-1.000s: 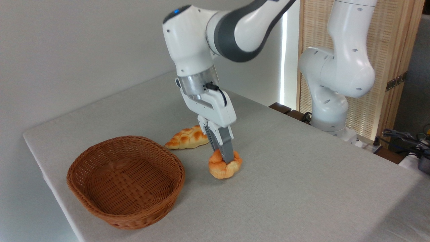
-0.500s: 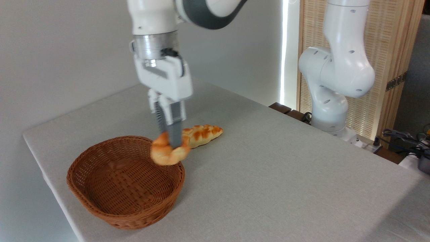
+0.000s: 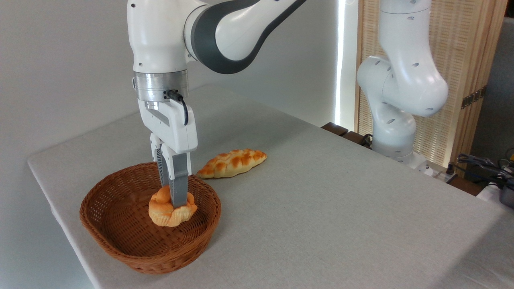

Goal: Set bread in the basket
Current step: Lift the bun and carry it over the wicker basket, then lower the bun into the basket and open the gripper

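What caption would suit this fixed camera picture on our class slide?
Robot claw holds a small bun inside the wicker basket, with a braided loaf lying on the table behind.

One fixed view — high, oblique, across the table (image 3: 321,208) corner.

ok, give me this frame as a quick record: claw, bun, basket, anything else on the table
claw: pointing straight down inside the basket, shut on the bun
bun: round, orange-golden, gripped at its top, within the basket walls; cannot tell if it touches the bottom
basket: oval brown wicker, near the table's left front edge, holds only the bun
braided loaf: lies on the table just behind and right of the basket, outside it
table: light grey cloth surface
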You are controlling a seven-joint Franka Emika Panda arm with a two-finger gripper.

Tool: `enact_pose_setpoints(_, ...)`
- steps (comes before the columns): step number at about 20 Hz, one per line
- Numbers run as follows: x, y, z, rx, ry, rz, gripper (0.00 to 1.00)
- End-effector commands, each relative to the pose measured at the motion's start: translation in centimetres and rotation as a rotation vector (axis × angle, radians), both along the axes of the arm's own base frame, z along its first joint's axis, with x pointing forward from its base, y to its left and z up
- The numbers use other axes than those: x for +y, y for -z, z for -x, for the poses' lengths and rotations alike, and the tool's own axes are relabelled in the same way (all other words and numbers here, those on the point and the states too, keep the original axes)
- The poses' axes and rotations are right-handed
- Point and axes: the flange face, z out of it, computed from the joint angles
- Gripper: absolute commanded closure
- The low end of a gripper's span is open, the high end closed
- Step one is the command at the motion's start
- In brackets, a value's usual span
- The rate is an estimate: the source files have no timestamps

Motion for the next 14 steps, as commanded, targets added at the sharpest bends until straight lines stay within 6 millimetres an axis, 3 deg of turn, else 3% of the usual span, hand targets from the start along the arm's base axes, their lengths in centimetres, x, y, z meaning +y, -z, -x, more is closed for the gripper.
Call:
enact_pose_setpoints(1, -0.2, 0.8, 0.0, 0.009, 0.030, -0.024, 0.00)
enact_pose_setpoints(4, -0.3, 1.8, 0.3, 0.028, 0.030, -0.026, 0.00)
enact_pose_setpoints(14, -0.3, 1.8, 0.2, 0.026, 0.030, -0.026, 0.00)
